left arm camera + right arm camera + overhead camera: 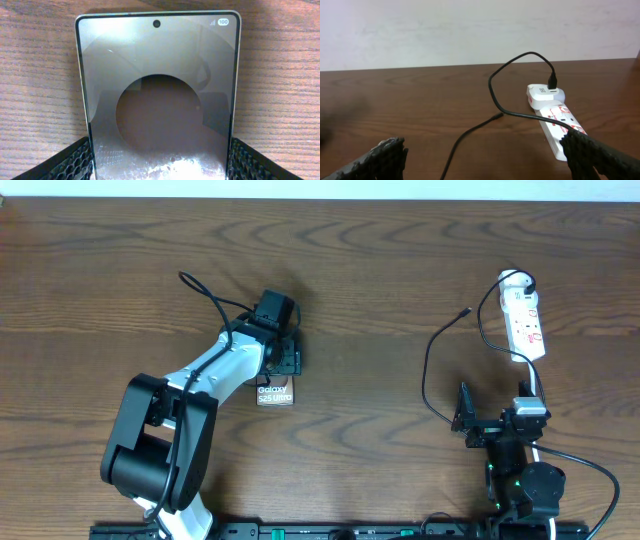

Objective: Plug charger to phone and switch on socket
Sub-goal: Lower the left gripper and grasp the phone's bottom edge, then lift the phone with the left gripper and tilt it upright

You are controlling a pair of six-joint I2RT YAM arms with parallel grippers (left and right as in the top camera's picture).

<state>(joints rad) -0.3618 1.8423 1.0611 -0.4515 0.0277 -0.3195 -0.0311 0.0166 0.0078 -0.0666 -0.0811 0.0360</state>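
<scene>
The phone [276,392], a dark slab with white "Galaxy" lettering, lies flat on the table. In the left wrist view the phone [158,75] fills the frame, and my left gripper [159,162] has a finger tight against each long edge. In the overhead view the left gripper [284,360] is over the phone's far end. The charger cable [427,370] is plugged into the white socket strip [525,320], and its loose tip [498,116] lies on the wood. My right gripper [495,157] is open and empty, near the cable [470,137] and the strip [555,125].
The strip's white cord [534,380] runs back toward the right arm's base. A white wall rises behind the table's far edge [445,67]. Thick black robot cables lie at the front right [590,470].
</scene>
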